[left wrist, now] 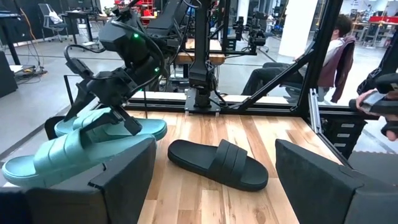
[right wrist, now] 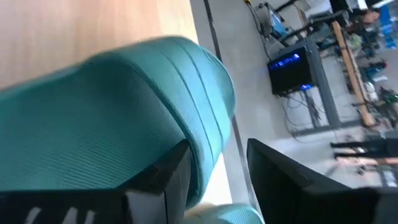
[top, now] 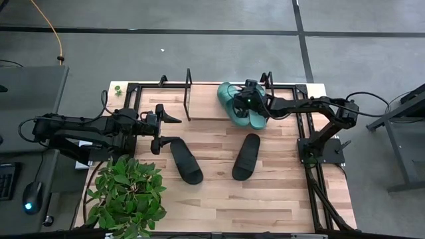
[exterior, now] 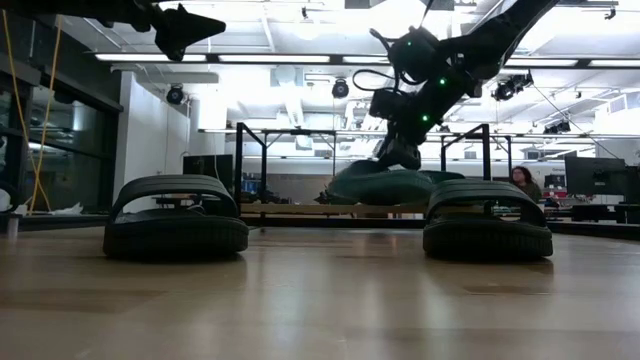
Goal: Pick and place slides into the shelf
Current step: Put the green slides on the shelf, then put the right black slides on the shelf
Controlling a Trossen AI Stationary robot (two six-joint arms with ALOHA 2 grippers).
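Observation:
Two teal slides lie side by side at the right end of the shelf (top: pixel 206 101), a low light board between black end frames. My right gripper (top: pixel 248 99) reaches in from the table's right and is shut on the teal slide (top: pixel 256 118) farther from that side. The other teal slide (top: pixel 228 96) lies beside it, and in the left wrist view it is the farther teal slide. Two black slides (top: pixel 186 161) (top: pixel 247 157) rest sole down on the tabletop. My left gripper (top: pixel 167 130) hovers open at the table's left, above the left black slide's far end. My right gripper holds the teal slide by the side edge of its wide strap (right wrist: pixel 208 143). One finger (right wrist: pixel 165 183) is under the strap and the other finger (right wrist: pixel 292 186) is outside the slide. The fingers slant down from the table's right. Whether the slide is lifted clear, I cannot tell.
A potted green plant (top: pixel 126 196) stands at the table's near left corner. The shelf's black upright frame (top: pixel 188 93) rises at the far side. Black rails (top: pixel 309 133) run along the right edge. Bare wood lies near the black slides. A person (left wrist: pixel 339 50) sits beyond the table.

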